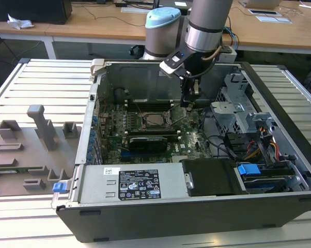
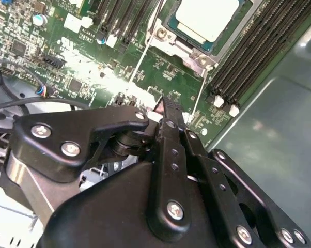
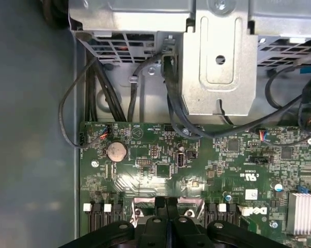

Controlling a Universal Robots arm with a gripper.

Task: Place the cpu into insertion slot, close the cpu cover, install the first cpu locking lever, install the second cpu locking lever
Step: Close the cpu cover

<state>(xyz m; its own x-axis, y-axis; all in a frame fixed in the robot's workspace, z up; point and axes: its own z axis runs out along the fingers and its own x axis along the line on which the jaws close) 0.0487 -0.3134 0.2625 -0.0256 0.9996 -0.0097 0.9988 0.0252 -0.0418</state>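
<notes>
In an open computer case (image 1: 197,219) on the table (image 1: 47,82): long memory slots (image 2: 248,57) flanking the insertion slot (image 1: 154,120), drive cage (image 3: 220,62) and cables (image 3: 93,98) near. Seated in that slot, the cpu (image 2: 204,18), framed by the cpu cover (image 2: 182,47). Reaches in from above, claw (image 2: 165,106) pressed together just beside the slot.

The claw (image 1: 189,103) hangs in open room, drive cage (image 1: 232,111) and cables (image 3: 170,103) near it.

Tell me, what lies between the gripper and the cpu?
In the second wrist view: a stretch of green circuit board, then the insertion slot's silvery rim, between the gripper and the cpu.
</notes>
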